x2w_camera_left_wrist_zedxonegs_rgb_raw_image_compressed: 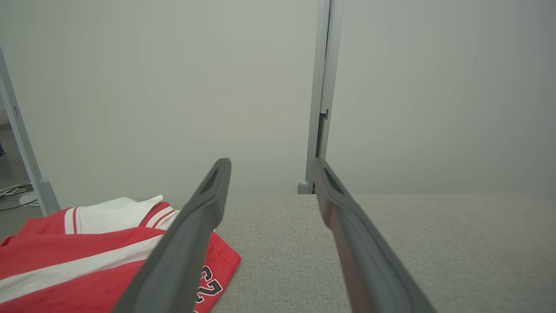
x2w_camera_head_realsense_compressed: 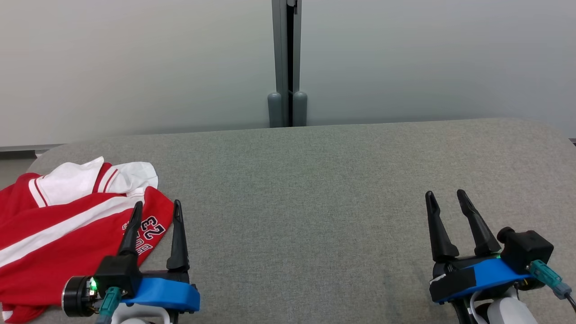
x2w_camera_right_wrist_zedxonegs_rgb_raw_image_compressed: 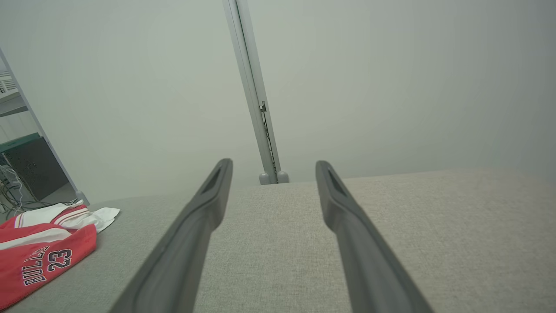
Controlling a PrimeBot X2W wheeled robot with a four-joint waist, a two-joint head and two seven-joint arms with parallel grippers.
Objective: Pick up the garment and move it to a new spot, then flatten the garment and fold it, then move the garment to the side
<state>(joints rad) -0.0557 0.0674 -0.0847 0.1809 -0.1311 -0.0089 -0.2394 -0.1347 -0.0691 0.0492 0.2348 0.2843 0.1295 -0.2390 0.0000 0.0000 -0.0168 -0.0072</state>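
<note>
A red garment (x2w_camera_head_realsense_compressed: 58, 234) with white stripes, white folded parts and dark lettering with the number 23 lies bunched at the left end of the grey table (x2w_camera_head_realsense_compressed: 315, 189). It also appears in the left wrist view as the garment (x2w_camera_left_wrist_zedxonegs_rgb_raw_image_compressed: 65, 261) and at the far left of the right wrist view as the garment (x2w_camera_right_wrist_zedxonegs_rgb_raw_image_compressed: 39, 248). My left gripper (x2w_camera_head_realsense_compressed: 157, 206) is open, its fingertips over the garment's right edge, nothing held between them. My right gripper (x2w_camera_head_realsense_compressed: 446, 195) is open above bare table at the lower right, far from the garment.
A pale partition wall (x2w_camera_head_realsense_compressed: 135, 67) runs along the table's far edge, with a grey post (x2w_camera_head_realsense_compressed: 287, 63) at its middle. The table's far corners are rounded. Cables and a dark cabinet (x2w_camera_right_wrist_zedxonegs_rgb_raw_image_compressed: 26, 169) stand beyond the table's left end.
</note>
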